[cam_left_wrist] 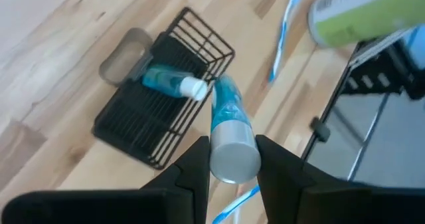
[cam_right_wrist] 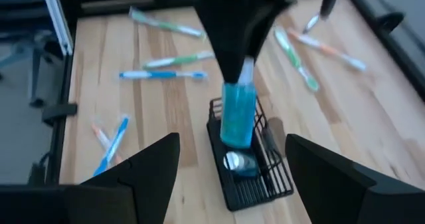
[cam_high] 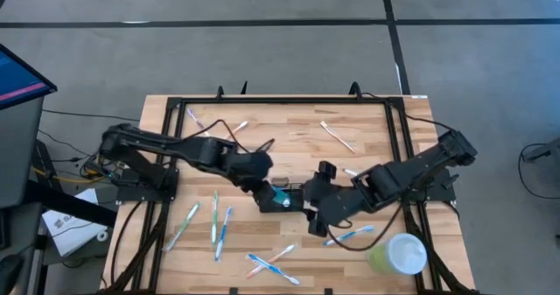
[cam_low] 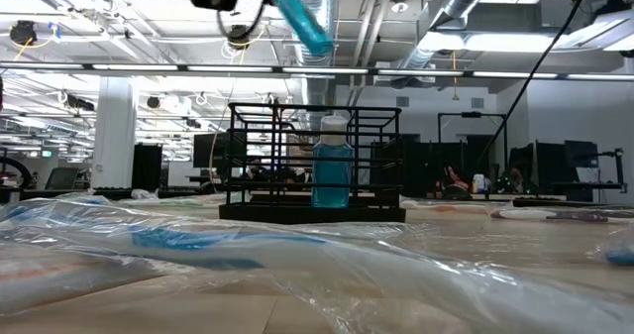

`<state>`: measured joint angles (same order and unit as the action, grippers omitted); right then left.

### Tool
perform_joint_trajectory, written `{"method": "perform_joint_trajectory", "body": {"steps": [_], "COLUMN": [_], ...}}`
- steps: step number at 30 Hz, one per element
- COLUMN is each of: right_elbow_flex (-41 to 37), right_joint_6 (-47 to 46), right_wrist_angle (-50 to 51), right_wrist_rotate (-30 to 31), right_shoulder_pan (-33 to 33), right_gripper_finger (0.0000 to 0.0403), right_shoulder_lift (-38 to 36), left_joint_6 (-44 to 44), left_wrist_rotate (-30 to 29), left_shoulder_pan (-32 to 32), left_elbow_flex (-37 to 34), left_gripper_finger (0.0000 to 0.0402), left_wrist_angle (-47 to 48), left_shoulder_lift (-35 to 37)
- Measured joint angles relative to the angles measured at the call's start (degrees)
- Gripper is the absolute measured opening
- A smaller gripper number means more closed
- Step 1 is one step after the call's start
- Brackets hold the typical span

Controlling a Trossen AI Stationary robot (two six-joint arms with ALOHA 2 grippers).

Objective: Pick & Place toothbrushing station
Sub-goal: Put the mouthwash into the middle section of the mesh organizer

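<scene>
Black wire toothbrushing station [cam_high: 278, 195] upright mid-table, blue bottle inside.

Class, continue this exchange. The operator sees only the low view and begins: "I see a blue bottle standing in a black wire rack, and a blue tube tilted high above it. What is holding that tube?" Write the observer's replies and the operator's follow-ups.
Observer: The left gripper holds the blue tube, with its fingers shut on the end with the silver cap.
Operator: Where is the other arm?
Observer: The right gripper hovers open right beside the toothbrushing station, on the side away from the left arm.
Operator: Is the tube lined up with the station?
Observer: Seen from the right wrist, it hangs directly over the blue bottle.
Operator: What else is out?
Observer: A pale green cup stands near the table's right edge.
</scene>
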<state>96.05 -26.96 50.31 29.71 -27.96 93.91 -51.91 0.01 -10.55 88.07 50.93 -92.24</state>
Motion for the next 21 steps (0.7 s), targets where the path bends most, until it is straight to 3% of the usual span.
{"method": "perform_joint_trajectory", "body": {"steps": [4,12,16,21], "right_elbow_flex": [0.0,-4.0,-11.6,-23.0], "right_joint_6": [-2.1,-4.3,-4.7,-4.8], "right_wrist_angle": [0.3,-3.0,-11.9,-29.9], "right_wrist_rotate": [5.3,12.6,12.7,11.1], "right_shoulder_pan": [-2.8,-7.5,-8.4,-8.8], "right_gripper_finger": [0.0266,0.0265,0.0265,0.0265], "right_shoulder_lift": [-0.7,-5.3,-9.6,-16.0], "left_joint_6": [2.1,2.5,2.6,2.6], "left_wrist_rotate": [0.4,0.4,0.4,0.5], "left_shoulder_pan": [0.0,1.8,2.5,2.7], "left_elbow_flex": [4.9,5.5,5.5,5.5], "left_gripper_finger": [0.0089,0.0089,0.0090,0.0090], "left_wrist_angle": [5.3,10.6,10.6,9.7], "left_shoulder_lift": [-3.2,-3.5,-3.5,-3.5]}}
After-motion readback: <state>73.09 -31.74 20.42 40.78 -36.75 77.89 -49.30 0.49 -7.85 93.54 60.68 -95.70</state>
